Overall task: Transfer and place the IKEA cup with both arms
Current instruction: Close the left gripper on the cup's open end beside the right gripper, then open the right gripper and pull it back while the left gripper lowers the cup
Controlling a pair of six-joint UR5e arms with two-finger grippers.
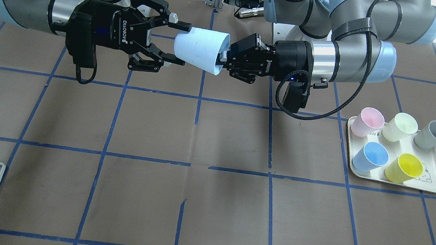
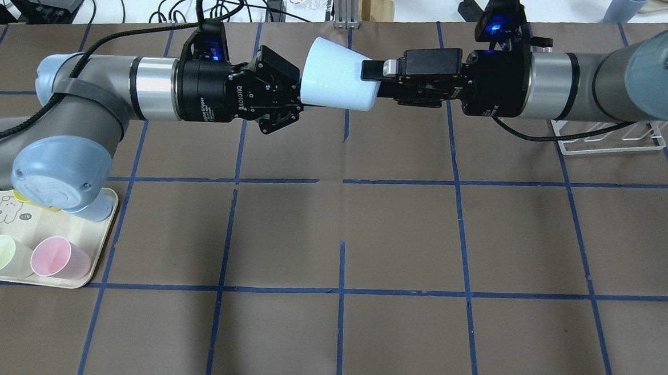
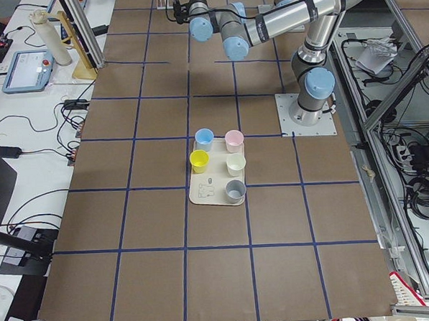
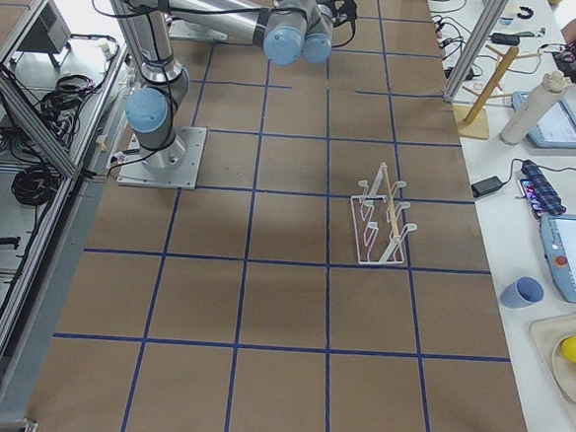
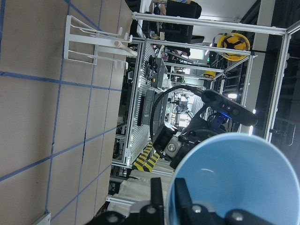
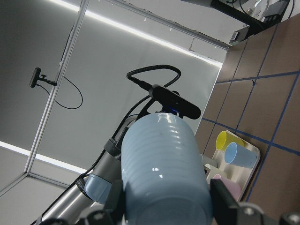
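the left tool (image 1: pixel 223 59) is clenched on the mouth rim of the ikea cup (image 1: pixel 200 48), one finger inside. the right tool (image 1: pixel 179 44) straddles the base; whether it presses already, one cannot tell. this looks like the hand-over, in the air above the bench (image 1: pixel 215 139). next, the left must hold firmly before the right lets go. the cup is pale blue, matte, lying sideways.

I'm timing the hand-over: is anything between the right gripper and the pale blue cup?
Nothing visible is. The right gripper already has its fingers on either side of the cup's narrow end in mid-air, while the left gripper holds the rim. I cannot tell whether the right fingers are pressing yet.
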